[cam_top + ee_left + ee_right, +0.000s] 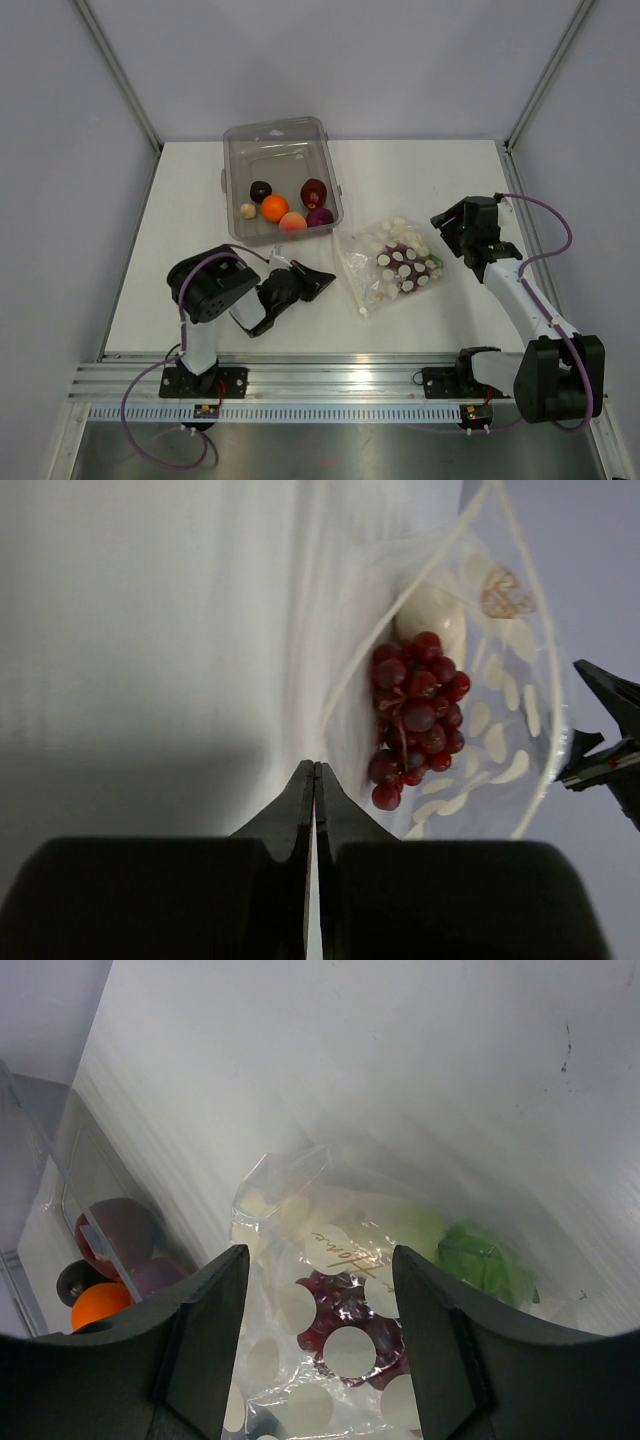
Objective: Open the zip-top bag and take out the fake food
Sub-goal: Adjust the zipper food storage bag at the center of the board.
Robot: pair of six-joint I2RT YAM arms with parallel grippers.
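Zip-top bag (392,265) on the desk (180,200), toward the right edge, grapes (415,715) inside; other fake food (275,207) in the bin (240,140) nearer the far edge. Left hand (315,770) fully closed, empty, beside the bag. Right hand (315,1255) partly open, empty, by its right side.

Clear soft plastic zip-top bag (390,265) carried white round dots, plastic grape bunch (415,715) was dark red, small leafy plastic piece (485,1260) was green, round plastic fruit (275,208) was bright orange, surface (420,170) was white
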